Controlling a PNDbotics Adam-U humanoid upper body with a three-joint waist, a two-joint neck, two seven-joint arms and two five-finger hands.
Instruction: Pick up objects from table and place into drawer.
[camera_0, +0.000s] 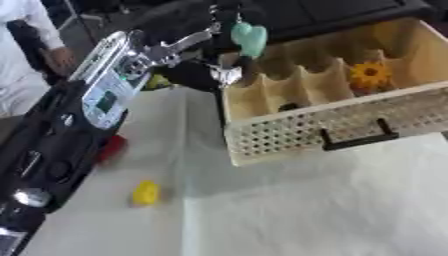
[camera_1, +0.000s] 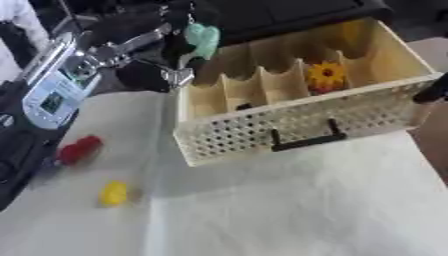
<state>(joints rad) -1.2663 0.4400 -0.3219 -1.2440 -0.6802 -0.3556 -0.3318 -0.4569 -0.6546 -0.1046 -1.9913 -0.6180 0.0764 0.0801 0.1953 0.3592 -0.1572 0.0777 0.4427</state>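
My left arm comes in along the left side, and its dark hand (camera_0: 226, 19) is up at the top, shut on a mint-green object (camera_0: 249, 38). That object hangs over the back left corner of the wooden drawer (camera_0: 297, 132). The drawer is pulled out, with a perforated front and a black handle (camera_0: 357, 141). An orange flower-like object (camera_0: 369, 74) lies in one compartment and a small dark thing (camera_0: 287, 106) in another. On the white table (camera_0: 297, 210) lie a red object (camera_1: 79, 149) and a yellow object (camera_0: 145, 192). A dark shape (camera_1: 429, 92) at the right edge may be my right hand.
My left arm runs along the table's left edge, beside the red and yellow objects. A person in white (camera_0: 22, 60) stands at the far left. Black furniture (camera_0: 332, 12) stands behind the drawer.
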